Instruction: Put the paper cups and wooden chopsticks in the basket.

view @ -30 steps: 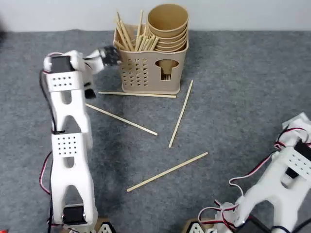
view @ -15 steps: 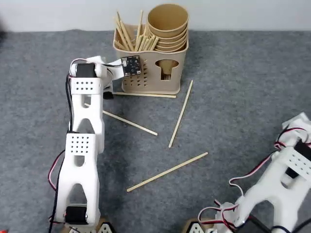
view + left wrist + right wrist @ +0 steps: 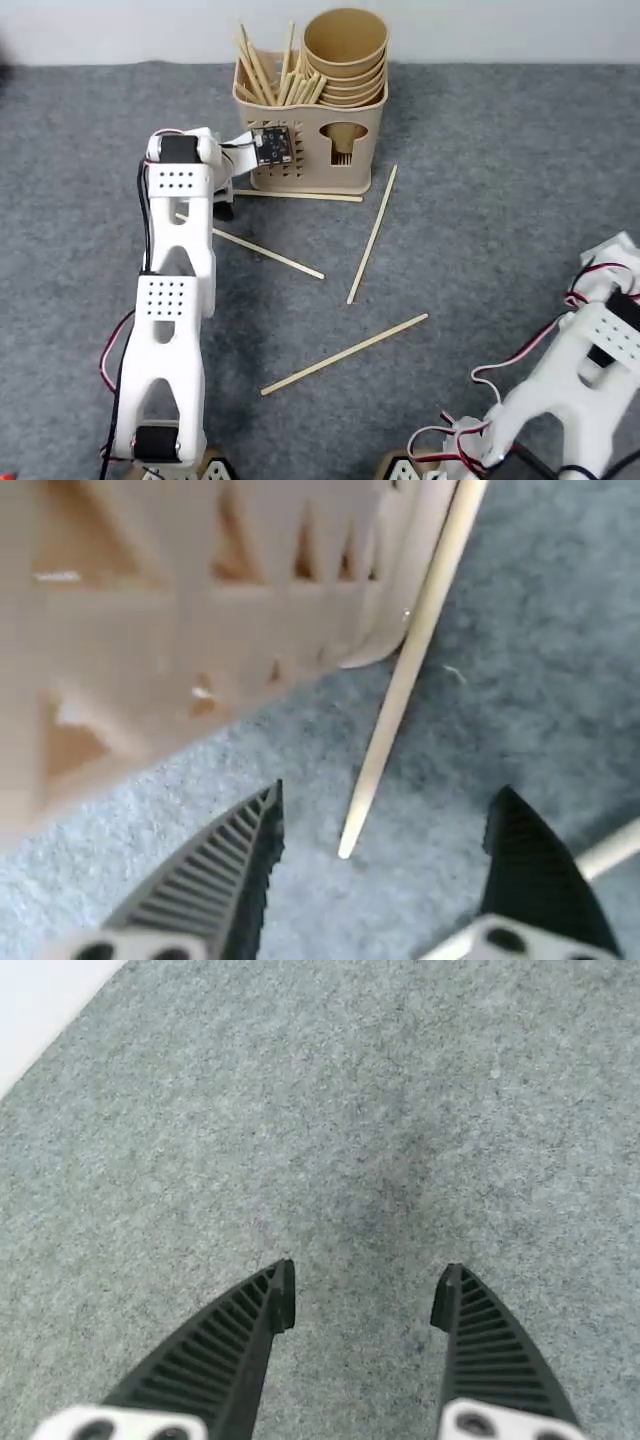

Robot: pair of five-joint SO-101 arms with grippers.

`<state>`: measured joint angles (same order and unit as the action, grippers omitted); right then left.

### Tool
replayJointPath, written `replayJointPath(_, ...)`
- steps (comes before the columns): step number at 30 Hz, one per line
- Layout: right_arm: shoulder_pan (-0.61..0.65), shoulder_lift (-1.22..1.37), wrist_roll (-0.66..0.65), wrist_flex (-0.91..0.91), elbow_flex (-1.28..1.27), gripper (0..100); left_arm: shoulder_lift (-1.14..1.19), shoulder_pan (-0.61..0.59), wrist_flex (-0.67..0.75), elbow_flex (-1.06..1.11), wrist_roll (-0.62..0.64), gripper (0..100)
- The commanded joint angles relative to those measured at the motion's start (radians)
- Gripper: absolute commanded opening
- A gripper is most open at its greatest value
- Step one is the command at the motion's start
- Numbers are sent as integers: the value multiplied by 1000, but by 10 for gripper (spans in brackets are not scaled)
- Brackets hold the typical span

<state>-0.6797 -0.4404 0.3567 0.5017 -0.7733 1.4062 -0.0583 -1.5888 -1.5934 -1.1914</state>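
The beige basket [image 3: 310, 140] stands at the back with stacked paper cups [image 3: 346, 50] and several wooden chopsticks [image 3: 272, 75] inside. Several loose chopsticks lie on the mat: one along the basket's front [image 3: 298, 195], one slanting [image 3: 250, 247], one steep [image 3: 372, 235], one nearer the front [image 3: 345, 354]. My left gripper [image 3: 224, 200] sits low at the basket's front left corner. In the left wrist view it is open [image 3: 385, 865], with the end of a chopstick [image 3: 405, 680] between its fingers, beside the basket wall [image 3: 150, 630]. My right gripper [image 3: 365, 1295] is open over bare mat.
Grey mat [image 3: 500, 200] covers the table. The right arm [image 3: 590, 350] rests at the front right corner, far from the chopsticks. A second chopstick's tip [image 3: 612, 848] shows beside one left finger. A white wall runs behind the basket.
The left arm swung right, from beside the basket's left wall to its front left corner, and lowered over the chopstick's end. The right arm has not moved.
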Motion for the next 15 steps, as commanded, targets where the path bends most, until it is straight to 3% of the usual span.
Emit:
replayJointPath(1, 7, -4, 9, -21, 6, 236, 12, 6, -2, -18, -6, 306)
replayJointPath(11, 4, -7, 9, -19, 6, 236, 43, 18, -8, -13, -8, 294)
replayJointPath(15, 4, -12, 9, -16, 6, 236, 43, 20, 0, -13, -8, 136)
